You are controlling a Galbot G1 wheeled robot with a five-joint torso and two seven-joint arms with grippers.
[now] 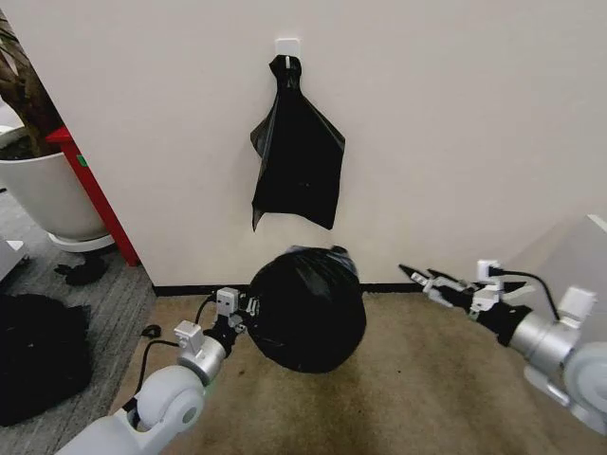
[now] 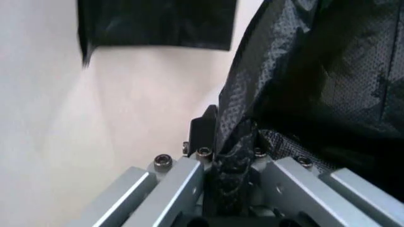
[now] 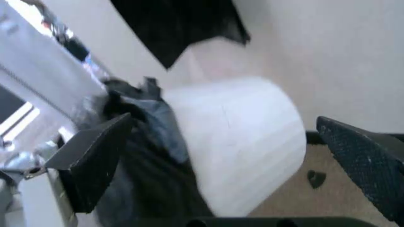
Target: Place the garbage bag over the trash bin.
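Far left of the head view, a large white plant pot (image 1: 43, 194) with soil and a plant in it stands on the grey carpet, against the wall's left end beside a red post (image 1: 95, 190). In front of it, at the carpet's left edge, lies a dark lumpy heap (image 1: 38, 355).

Left gripper (image 1: 248, 308) is well above the tan floor (image 1: 427, 379), touching the left side of the garbage bag (image 1: 308, 313). In the left wrist view its fingers (image 2: 203, 130) are clamped on a twisted fold of the black plastic (image 2: 315, 71), film bunched between the metal rails.

The garbage bag is held up above the floor in front of the wall, roughly centre, ballooned into a round glossy black shape with a crinkled top. From the head view the trash bin cannot be made out under it. In the right wrist view the trash bin (image 3: 243, 142) shows white and bare on the side facing that camera, with black plastic (image 3: 148, 156) gathered against its other side; how far the bag covers the rim I cannot tell.

Above it, a second black bag (image 1: 299, 156) hangs flat from a white wall hook (image 1: 287, 45), clear of the one below.

Right gripper (image 1: 427, 280) hovers right of the bag, apart from it, fingers (image 3: 94, 161) spread wide with nothing between them.
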